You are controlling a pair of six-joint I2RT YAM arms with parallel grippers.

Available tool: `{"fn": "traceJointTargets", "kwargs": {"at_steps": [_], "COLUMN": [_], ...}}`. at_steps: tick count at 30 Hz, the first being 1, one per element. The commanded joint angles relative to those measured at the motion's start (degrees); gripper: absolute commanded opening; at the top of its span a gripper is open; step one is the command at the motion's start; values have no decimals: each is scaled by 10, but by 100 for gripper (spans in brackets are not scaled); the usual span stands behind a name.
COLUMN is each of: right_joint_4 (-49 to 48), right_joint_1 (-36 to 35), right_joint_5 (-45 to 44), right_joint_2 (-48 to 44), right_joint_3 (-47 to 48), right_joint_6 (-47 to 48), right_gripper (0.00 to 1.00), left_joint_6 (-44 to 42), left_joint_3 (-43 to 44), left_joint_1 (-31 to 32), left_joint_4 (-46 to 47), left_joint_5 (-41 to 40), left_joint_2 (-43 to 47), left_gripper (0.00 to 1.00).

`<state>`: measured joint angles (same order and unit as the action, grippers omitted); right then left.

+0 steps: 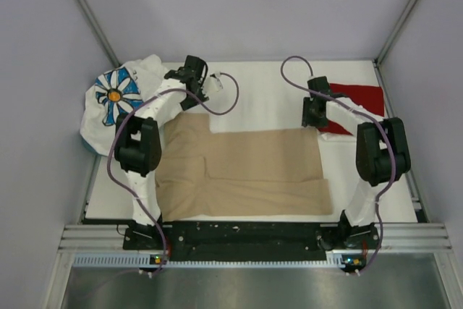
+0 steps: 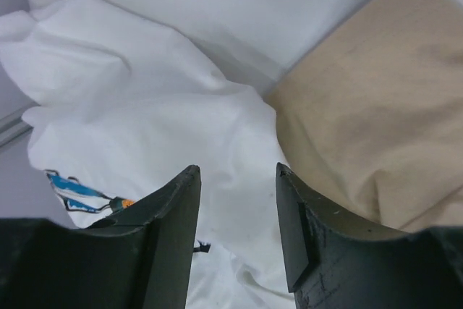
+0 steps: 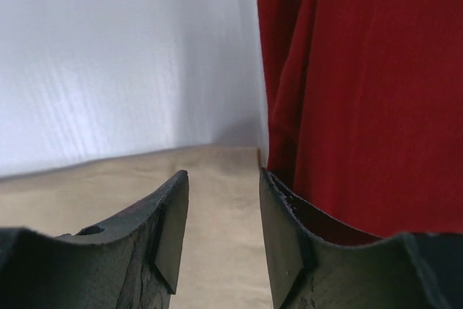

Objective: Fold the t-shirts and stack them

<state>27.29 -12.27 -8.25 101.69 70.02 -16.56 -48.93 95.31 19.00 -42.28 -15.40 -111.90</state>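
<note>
- tan t-shirt [image 1: 246,175] lies mid-table, mostly flat and partly folded, with its near hem close to the arm bases
- it's thin, soft and light and goes limp when lifted, so we'd pinch it at corners or along a hem with both claws, not mid-panel
- white daisy t-shirt [image 1: 119,103] is bunched at the far left corner of the table [image 1: 260,95], with part of it draped past the edge; we judge it needs spreading before any fold
- dark red t-shirt [image 1: 358,99] lies at the far right, just beside the tan one's far right corner and partly hidden by the right arm
- left gripper [image 2: 235,179] hangs over the spot where white cloth meets tan, jaws spread with nothing between them
- right gripper [image 3: 223,179] hangs over the tan far edge next to the red, jaws apart and empty
- risk as we see it: cloth slides on the smooth top, and a pinch on the folded part may catch two layers
- we see no containers, and the red t-shirt is already stacked on a folded white one
</note>
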Motion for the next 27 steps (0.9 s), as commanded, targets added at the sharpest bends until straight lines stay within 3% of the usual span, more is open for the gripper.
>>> {"fn": "traceJointTargets", "kwargs": {"at_steps": [1,6,11,20,23,25,27], "right_joint_4": [36,48,58,68,70,59,44], "right_joint_1": [-2,-1,-1,0,-1,-2,-2], "right_joint_5": [-65,-76,-63,-37,-23,12,45], "right_joint_2": [39,76,112,113,84,64,53], "right_joint_3": [52,69,81,81,85,83,73], "right_joint_6": [42,64,69,67,72,75,70], "right_gripper": [45,50,51,42,40,40,38], "left_joint_6": [-42,-57,-69,-55,-55,-61,-60], "left_joint_3": [76,119,148,177,181,189,209], "left_joint_1": [-27,-28,-27,-30,-30,-31,-30], "left_joint_4": [-85,-80,-96,-119,-126,-154,-201], "left_joint_5": [59,176,243,237,244,251,258], "left_joint_2": [-80,-118,-166,-229,-230,-236,-247], "left_gripper": [53,64,73,73,66,51,25]}}
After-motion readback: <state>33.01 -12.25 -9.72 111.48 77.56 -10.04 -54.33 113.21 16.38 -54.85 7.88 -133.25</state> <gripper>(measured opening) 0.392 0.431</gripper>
